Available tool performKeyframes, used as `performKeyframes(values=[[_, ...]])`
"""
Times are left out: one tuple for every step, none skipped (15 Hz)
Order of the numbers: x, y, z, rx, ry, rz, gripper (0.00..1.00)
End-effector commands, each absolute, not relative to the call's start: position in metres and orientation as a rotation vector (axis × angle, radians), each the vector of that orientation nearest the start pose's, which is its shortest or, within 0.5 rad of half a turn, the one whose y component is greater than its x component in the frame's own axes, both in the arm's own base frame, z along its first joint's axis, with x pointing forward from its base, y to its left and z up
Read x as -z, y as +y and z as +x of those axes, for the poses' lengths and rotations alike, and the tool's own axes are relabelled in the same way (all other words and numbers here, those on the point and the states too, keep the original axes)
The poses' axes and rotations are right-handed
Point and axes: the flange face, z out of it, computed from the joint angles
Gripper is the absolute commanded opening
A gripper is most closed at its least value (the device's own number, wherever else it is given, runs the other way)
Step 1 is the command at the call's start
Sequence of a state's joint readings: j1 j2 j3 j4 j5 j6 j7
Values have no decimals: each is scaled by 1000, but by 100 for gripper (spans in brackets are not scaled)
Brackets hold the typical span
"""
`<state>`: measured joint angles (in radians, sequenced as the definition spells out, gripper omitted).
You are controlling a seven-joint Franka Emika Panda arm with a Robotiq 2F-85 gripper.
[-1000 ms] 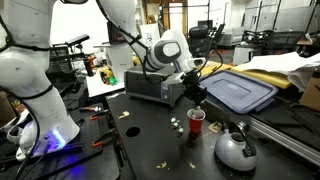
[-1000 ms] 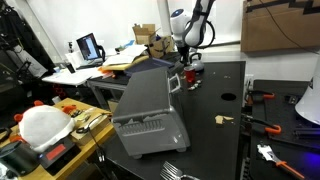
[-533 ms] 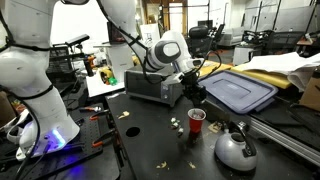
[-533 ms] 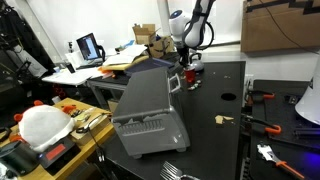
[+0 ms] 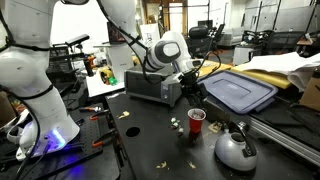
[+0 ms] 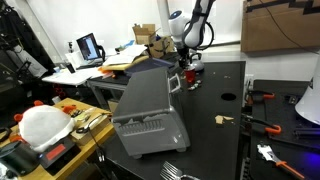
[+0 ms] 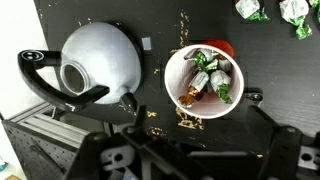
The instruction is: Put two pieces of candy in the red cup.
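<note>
Candy pcs (image 7: 212, 78) in red cup (image 7: 222, 47)

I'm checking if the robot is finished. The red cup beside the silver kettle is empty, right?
No. The red cup is beside the silver kettle, but it isn't empty: the wrist view shows wrapped pieces of candy inside it.

Candy pieces (image 7: 208, 78) inside red cup (image 7: 222, 46); kettle (image 7: 100, 58) beside.

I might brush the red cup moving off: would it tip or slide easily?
Likely light: the red cup looks like thin plastic holding only a few small wrapped candies, so a brush could slide it. The kettle close beside it might block a slide that way.
</note>
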<state>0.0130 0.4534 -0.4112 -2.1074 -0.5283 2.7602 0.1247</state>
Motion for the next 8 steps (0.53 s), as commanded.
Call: performKeyframes(values=[[-244,-200,560,233,16,-3569,100],[-247,-198,560,243,11,-3562,100],[-249,-197,561,255,6,-3554,100],[-252,-195,562,261,4,-3541,100],[-257,-188,561,267,7,-3523,100],[-264,-180,560,273,13,-3508,100],[-267,-175,560,276,19,-3490,100],[-271,-169,560,275,23,-3470,100]])
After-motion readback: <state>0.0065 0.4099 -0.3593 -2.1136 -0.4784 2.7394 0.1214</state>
